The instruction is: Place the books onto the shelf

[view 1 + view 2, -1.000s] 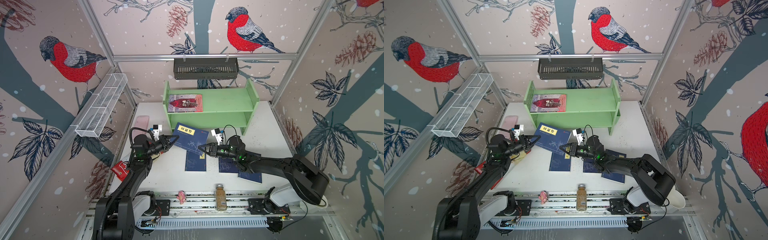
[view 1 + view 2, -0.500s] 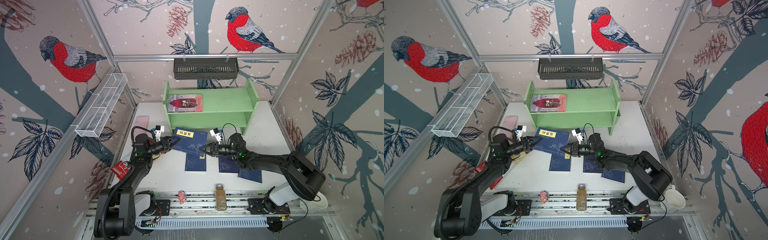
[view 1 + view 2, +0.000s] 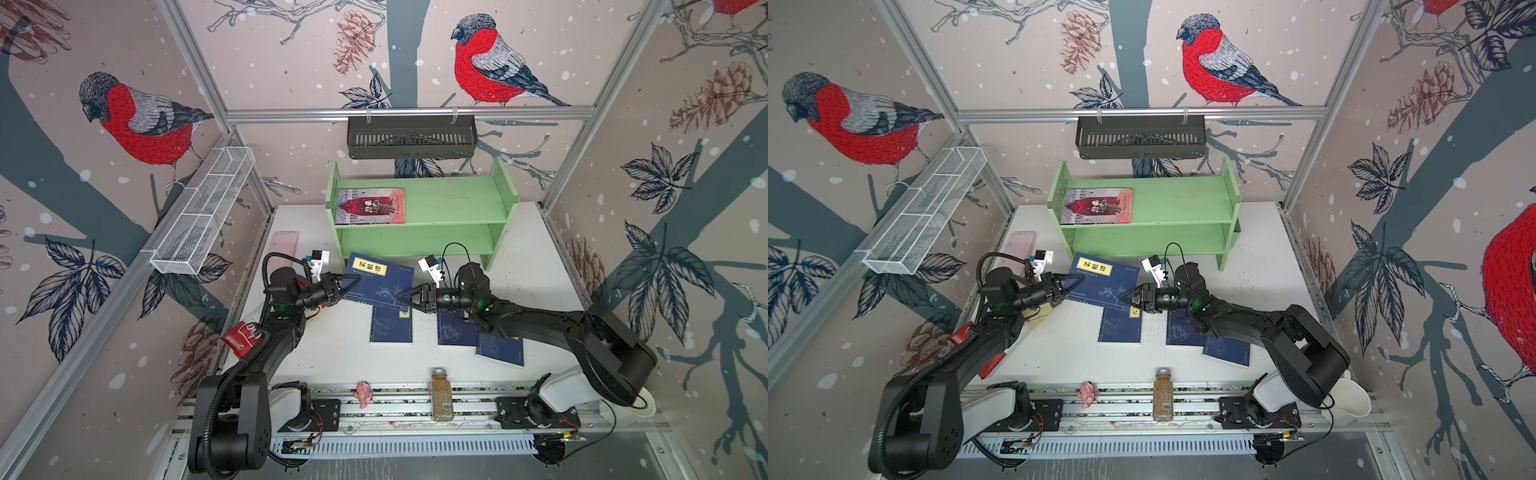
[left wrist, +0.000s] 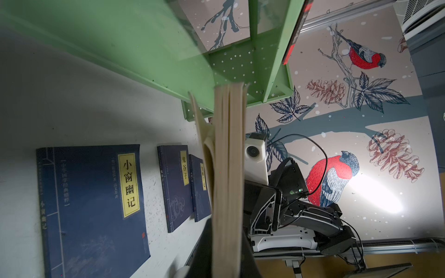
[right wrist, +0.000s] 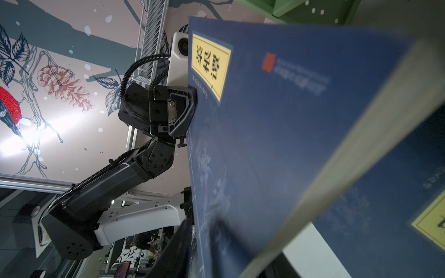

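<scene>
**Navy paperback with yellow title label (image 3: pixel 376 286) held up before the light green two-tier wooden shelf (image 3: pixel 457 203)**

The fingers (image 4: pixel 201 252) of the left gripper (image 3: pixel 355 279) are closed flat on the paperback's left edge. In the left wrist view its cream page block is seen clamped between them. At the opposite edge the right gripper (image 3: pixel 401 296) is set against the book. The cover is seen running between its fingers in the right wrist view, but whether they press on it or stand slightly parted cannot be told. The book is held tilted, clear of the white table (image 3: pixel 332 361), just on the near side of the shelf's lower tier, toward its left end. A pink-red illustrated paperback (image 3: pixel 370 206) is already laid flat on the left of the upper tier. Three more navy paperbacks (image 3: pixel 390 330) are left flat on the table, nearer than the held one.

The step in hand is judged to be the carrying of the second book to the shelf. Next, the book is to be laid flat on the table just in front of the shelf. Gripped at one edge only, so thin a book would likely sag.

The right fingertips are hidden by the cover in both top views, and the right wrist view is blurred. The rightmost flat books are partly covered by the right arm. Whether the held book's far edge touches the shelf cannot be made out.
</scene>
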`<state>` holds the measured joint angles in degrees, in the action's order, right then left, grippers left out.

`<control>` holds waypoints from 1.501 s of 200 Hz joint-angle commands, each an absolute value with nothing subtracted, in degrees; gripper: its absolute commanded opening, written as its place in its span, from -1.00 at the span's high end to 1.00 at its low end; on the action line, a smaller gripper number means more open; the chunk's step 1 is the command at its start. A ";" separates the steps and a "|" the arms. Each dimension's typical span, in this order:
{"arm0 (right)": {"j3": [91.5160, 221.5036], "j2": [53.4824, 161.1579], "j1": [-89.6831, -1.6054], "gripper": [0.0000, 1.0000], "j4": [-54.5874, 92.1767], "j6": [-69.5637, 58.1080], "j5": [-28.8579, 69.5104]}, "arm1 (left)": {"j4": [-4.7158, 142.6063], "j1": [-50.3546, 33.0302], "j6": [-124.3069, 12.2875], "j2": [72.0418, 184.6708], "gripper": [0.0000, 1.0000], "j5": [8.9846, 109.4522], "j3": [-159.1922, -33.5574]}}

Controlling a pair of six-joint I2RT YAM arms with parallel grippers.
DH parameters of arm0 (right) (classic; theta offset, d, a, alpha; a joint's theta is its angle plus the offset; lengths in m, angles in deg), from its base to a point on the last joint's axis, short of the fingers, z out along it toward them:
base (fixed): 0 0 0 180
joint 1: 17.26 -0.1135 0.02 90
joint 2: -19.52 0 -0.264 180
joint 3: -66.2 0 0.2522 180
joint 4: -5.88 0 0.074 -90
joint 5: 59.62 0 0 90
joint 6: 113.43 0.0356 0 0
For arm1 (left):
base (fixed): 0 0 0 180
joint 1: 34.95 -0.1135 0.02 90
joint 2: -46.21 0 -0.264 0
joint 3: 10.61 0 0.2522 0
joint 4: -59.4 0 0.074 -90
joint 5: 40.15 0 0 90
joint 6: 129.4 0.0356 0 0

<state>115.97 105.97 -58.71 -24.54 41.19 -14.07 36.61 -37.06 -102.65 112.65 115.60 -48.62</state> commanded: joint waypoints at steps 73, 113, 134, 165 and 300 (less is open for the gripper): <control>115.64 110.16 -58.92 0.70 -37.35 46.83 -10.49 | 26.86 -37.34 -107.46 115.71 1.00 115.00 -49.16; 115.47 112.26 -57.71 0.88 -39.76 46.98 -12.05 | 41.62 -38.68 -97.98 113.89 0.26 112.43 -50.48; 115.62 113.09 -56.75 0.89 -40.33 46.45 -13.16 | 46.82 -40.93 -94.19 112.49 -0.11 110.56 -50.39; 116.71 114.24 -55.81 0.89 -39.93 45.25 -14.64 | 53.23 -44.99 -89.70 110.24 -0.36 107.29 -50.06; 128.00 123.54 -50.92 0.89 -33.94 42.98 -20.14 | 49.65 -48.75 -93.30 106.42 -0.36 108.64 -47.67</control>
<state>125.93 122.54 -51.04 -31.66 43.44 -17.83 52.63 -48.62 -92.24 106.46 107.63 -47.97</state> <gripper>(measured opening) 0.127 0.685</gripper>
